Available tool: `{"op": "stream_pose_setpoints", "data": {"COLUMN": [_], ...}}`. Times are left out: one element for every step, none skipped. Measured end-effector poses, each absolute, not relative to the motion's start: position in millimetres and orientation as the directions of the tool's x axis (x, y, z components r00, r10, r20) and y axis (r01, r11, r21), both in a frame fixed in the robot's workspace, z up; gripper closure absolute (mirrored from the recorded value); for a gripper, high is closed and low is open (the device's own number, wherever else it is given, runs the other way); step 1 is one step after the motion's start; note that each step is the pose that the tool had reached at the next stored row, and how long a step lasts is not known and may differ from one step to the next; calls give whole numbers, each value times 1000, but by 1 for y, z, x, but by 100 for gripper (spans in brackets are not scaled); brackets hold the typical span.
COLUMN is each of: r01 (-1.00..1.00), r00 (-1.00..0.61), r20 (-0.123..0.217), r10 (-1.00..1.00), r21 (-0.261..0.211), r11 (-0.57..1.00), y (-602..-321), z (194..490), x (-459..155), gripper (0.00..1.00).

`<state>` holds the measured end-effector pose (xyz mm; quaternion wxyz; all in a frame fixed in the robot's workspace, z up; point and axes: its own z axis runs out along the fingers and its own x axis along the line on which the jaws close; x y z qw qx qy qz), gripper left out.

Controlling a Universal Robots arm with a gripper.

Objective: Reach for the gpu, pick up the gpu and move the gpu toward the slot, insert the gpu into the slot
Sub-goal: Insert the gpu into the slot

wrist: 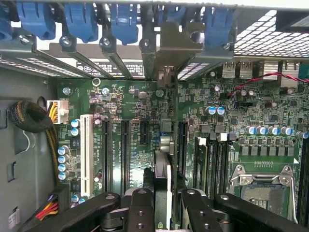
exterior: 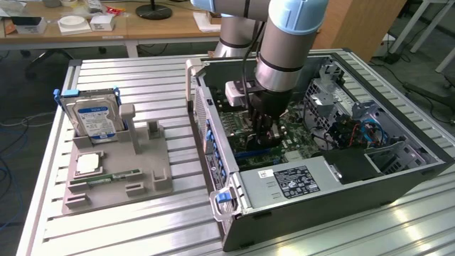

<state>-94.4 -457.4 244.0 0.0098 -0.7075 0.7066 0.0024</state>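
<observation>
My gripper (exterior: 265, 134) reaches down inside the open computer case (exterior: 398, 176), just above the green motherboard (wrist: 140, 104). In the wrist view the gripper (wrist: 164, 212) is shut on the gpu (wrist: 163, 169), which shows edge-on as a thin upright card. The card's silvery end bracket (wrist: 173, 46) stands against the case's rear openings. The card hangs in line with a slot (wrist: 165, 134) directly beneath it; only a small blue part of that slot shows. I cannot tell whether the card edge touches the slot. Black fingers (wrist: 140, 212) press the card from both sides.
Other long black slots (wrist: 107, 154) and a white one (wrist: 87, 150) lie beside the card. The CPU socket (wrist: 263, 188), a cable bundle (wrist: 29, 116) and the power supply (exterior: 299, 181) crowd the case. Outside, a grey holder (exterior: 142, 181) carries a hard drive (exterior: 96, 117) and memory stick (exterior: 106, 176).
</observation>
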Motion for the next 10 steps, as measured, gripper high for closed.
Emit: {"op": "stream_pose_setpoints", "data": {"r01": [-1000, -1000, -1000, -1000, -1000, -1000, -1000, -1000, -1000, -1000], "r00": [1, 1, 1, 1, 1, 1, 1, 1, 1, 1], "r20": [-17, -17, -17, -17, -17, -17, -17, -17, -17, -17], "r10": [-1000, -1000, -1000, -1000, -1000, -1000, -1000, -1000, -1000, -1000], "r21": [-11, -11, -11, -11, -11, -11, -10, -10, -10, -10], "r11": [-1, -1, -1, -1, -1, -1, -1, -1, -1, -1], "y": [-457, -457, -457, -457, -457, -457, -457, -457, -457, -457], "z": [244, 244, 243, 243, 242, 241, 241, 240, 240, 239], "x": [-94, -94, -94, -94, -94, -94, -94, -94, -94, -94], "gripper": [73, 73, 73, 73, 73, 73, 73, 73, 73, 73]}}
